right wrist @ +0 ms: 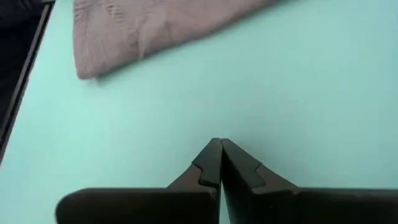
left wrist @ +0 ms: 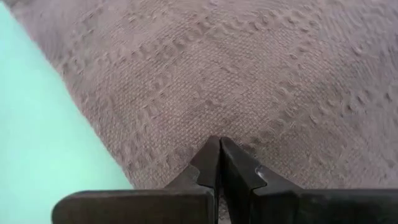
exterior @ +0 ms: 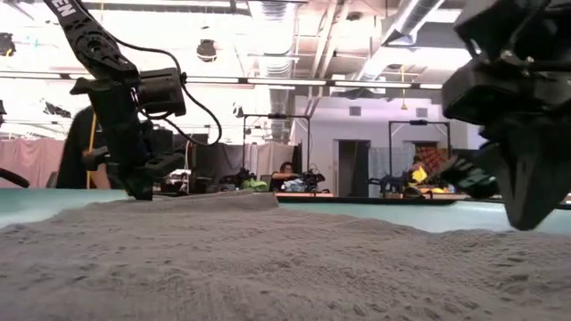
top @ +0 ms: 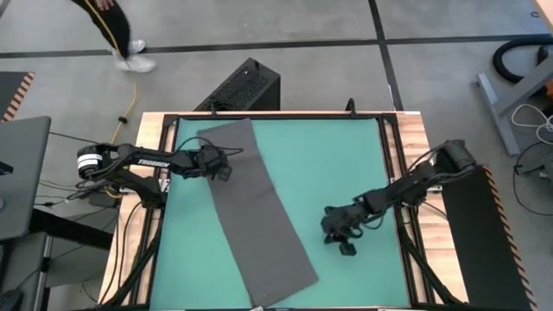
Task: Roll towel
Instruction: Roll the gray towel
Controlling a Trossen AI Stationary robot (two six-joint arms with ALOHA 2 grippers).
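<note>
Towel (top: 256,216) flat and unrolled on green mat (top: 346,164), laid as one long diagonal strip from far left of mat toward near middle edge. Near end reaching mat's near edge. Weave coarse and grey in left wrist view (left wrist: 249,81).

Left hand (top: 216,164) over towel's far end, near its left edge. Fingers (left wrist: 211,165) pressed together tip to tip, nothing between them, tips at or just above cloth; contact not clear. Mat showing beside towel edge (left wrist: 43,124).

Right hand (top: 344,231) over bare mat, right of towel, apart from it. Fingers (right wrist: 214,163) likewise closed flush, empty, over plain green. Towel corner (right wrist: 112,37) visible farther off in that view.

Low view: towel (exterior: 268,259) filling foreground, left hand (exterior: 138,183) at its far end, right hand (exterior: 526,201) large at the side.

Person (top: 117,30) on floor beyond bench.
</note>
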